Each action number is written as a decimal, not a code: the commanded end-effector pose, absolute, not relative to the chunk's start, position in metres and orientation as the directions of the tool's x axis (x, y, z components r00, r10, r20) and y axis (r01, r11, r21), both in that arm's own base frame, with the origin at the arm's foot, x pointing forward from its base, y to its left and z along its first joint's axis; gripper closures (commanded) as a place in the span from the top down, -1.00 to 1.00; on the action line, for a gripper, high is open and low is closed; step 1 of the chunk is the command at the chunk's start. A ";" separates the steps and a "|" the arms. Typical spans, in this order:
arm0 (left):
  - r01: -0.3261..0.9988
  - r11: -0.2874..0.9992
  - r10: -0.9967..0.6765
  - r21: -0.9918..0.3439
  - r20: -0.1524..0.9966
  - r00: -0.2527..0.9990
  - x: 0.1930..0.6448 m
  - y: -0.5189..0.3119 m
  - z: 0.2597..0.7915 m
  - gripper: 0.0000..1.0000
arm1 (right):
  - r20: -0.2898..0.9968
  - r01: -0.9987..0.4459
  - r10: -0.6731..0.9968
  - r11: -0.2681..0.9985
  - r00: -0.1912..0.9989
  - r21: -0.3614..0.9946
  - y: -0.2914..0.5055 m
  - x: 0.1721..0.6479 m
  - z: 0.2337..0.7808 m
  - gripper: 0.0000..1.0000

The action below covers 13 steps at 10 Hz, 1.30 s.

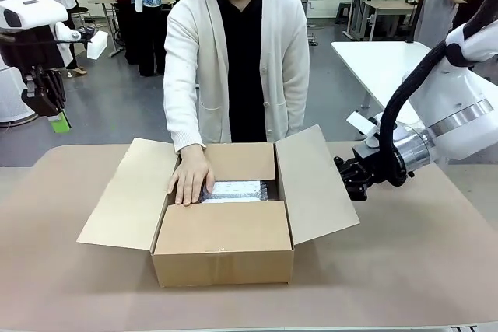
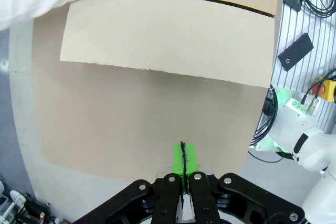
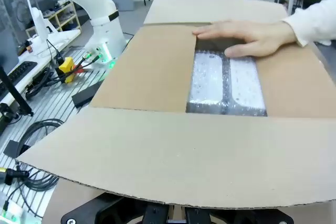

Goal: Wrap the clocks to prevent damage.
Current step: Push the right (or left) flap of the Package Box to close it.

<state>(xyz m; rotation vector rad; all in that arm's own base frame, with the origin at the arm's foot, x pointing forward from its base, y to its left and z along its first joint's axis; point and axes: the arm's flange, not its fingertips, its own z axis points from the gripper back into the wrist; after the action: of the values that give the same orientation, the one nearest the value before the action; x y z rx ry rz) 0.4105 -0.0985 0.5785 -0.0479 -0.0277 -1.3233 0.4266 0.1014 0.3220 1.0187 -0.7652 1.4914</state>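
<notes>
The open cardboard box (image 1: pixel 226 246) stands on the table (image 1: pixel 436 270), flaps spread. Inside lie the clocks (image 1: pixel 237 190) in bubble wrap, with the person's hand (image 1: pixel 189 176) at their 9 o'clock side. The right gripper (image 1: pixel 348 179), clenched, sits by the box's 3 o'clock flap. The left gripper (image 2: pixel 183 153), clenched on nothing, hangs toward 10 o'clock.

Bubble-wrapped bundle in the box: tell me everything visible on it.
Grey-white bundle under clear crinkly bubble wrap, lying flat inside the open cardboard box. The right wrist view shows two pale halves with a dark seam between. The person's hand rests at one end, seemingly touching it.
</notes>
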 end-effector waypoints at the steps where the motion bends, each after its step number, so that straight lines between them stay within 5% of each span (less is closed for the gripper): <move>1: 0.968 0.248 -0.968 -0.024 0.040 0.249 0.410 -0.097 0.582 -0.99 | 0.924 -0.987 0.380 -0.157 -0.043 0.019 0.108 0.436 0.325 -0.98; 13: 0.968 0.248 -0.968 -0.024 0.040 0.249 0.410 -0.097 0.582 -0.99 | 0.837 -0.989 0.544 -0.147 -0.061 0.023 0.208 0.475 0.336 -0.98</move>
<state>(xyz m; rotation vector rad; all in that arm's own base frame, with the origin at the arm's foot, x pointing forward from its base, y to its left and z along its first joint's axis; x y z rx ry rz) 0.4105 -0.0985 0.5786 -0.0479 -0.0278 -1.3234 0.4627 0.2022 0.3428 0.8907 -0.7279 1.5833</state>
